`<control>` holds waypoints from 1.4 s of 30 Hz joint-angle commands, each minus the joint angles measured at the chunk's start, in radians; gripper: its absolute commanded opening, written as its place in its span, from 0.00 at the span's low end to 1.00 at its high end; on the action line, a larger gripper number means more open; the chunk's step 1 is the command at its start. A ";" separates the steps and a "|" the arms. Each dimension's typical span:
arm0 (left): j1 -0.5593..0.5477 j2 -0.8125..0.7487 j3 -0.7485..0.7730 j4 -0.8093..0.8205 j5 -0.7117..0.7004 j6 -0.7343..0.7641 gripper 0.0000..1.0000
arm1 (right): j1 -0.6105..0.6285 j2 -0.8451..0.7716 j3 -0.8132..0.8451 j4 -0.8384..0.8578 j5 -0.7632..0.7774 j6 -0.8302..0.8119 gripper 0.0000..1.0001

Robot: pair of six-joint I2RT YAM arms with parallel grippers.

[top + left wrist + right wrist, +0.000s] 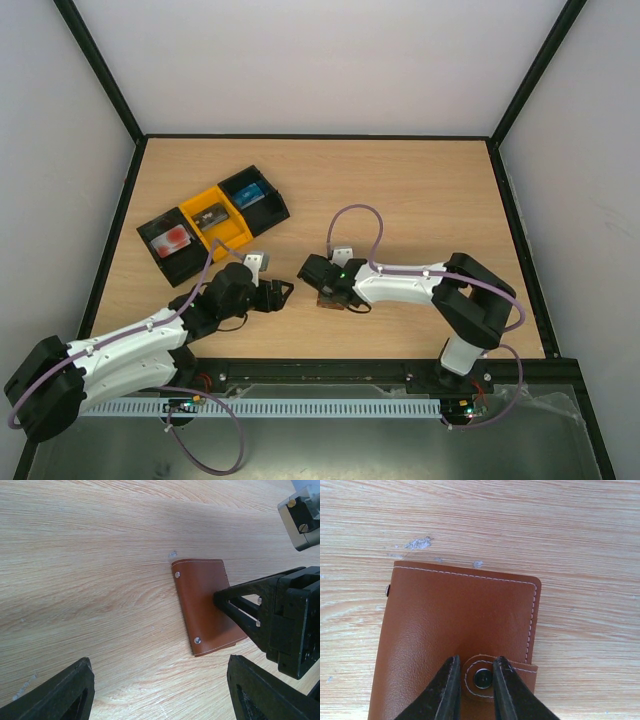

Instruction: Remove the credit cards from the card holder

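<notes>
Straddling the holder's (460, 625) snap tab (482, 679) to unfasten it, right end effector (477, 662) nearly together, grip unconfirmed; left end effector (161, 682) apart.

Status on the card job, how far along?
Still under way: blue card, dark card and red-patched card each lie in a tray compartment. In hand: right gripper straddles the snap tab on the folded-shut card holder; left gripper is open and empty nearby. Left: can't see whether more cards are inside.

Smooth leather card holder (445, 625) (metal snaps (197, 640)) on wood-grain table (520, 520).
</notes>
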 commanded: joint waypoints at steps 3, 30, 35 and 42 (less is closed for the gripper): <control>-0.004 0.012 -0.002 0.015 -0.019 0.006 0.75 | 0.002 0.013 -0.030 -0.020 0.020 0.009 0.11; -0.004 0.147 -0.009 0.123 0.068 -0.019 0.73 | 0.002 -0.333 -0.230 0.325 -0.105 -0.078 0.02; -0.003 0.191 -0.009 0.169 0.101 -0.029 0.72 | 0.001 -0.440 -0.292 0.444 -0.165 -0.074 0.02; -0.004 0.212 -0.008 0.239 0.167 -0.037 0.71 | 0.002 -0.494 -0.332 0.518 -0.202 -0.074 0.02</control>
